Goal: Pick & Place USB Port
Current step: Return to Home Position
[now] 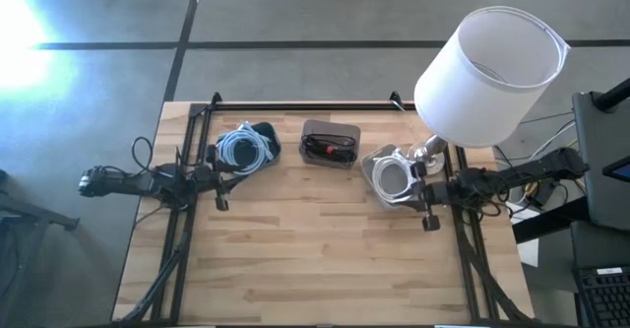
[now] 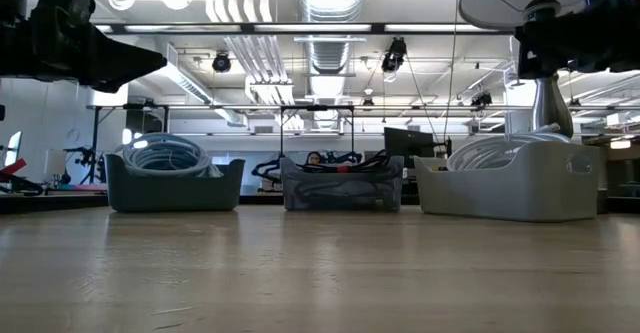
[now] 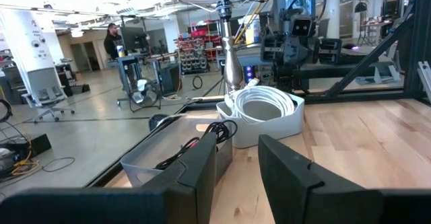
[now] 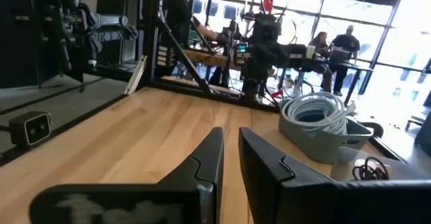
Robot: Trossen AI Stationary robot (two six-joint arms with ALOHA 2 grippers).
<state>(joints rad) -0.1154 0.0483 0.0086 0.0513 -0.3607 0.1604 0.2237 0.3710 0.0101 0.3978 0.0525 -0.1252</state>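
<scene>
Left arm sits over the left edge of the bench (image 1: 315, 259), raised off the surface. Left hand (image 3: 237, 143) points right across the bench toward the bins, fingers narrow with a small gap, holding nothing.

Three bins stand in a row on the far half of the bench. The far-left one is the dark blue bin (image 1: 270, 139), filled with a coil of light blue cables (image 1: 236, 149). It's just right of the left hand.

The middle one is the black bin (image 1: 331, 127), apart from the blue bin and nearest the far edge. The black charger cables (image 1: 328, 149) lie inside it in a loose tangle with a red bit among them. In the low view they poke a little above the rim.

Right of that, a bit nearer, is the white bin (image 1: 372, 163) with a coiled white cable (image 1: 392, 178) in it. A lamp (image 1: 489, 62) with a big white shade and chrome stem stands just behind this bin at the far right.

Right arm comes in from the right edge, also raised. Right hand (image 4: 230, 134) is beside the white bin, pointing left, fingers narrow with a thin slit, empty.

People show in the room beyond the bench, too far off to detail.
</scene>
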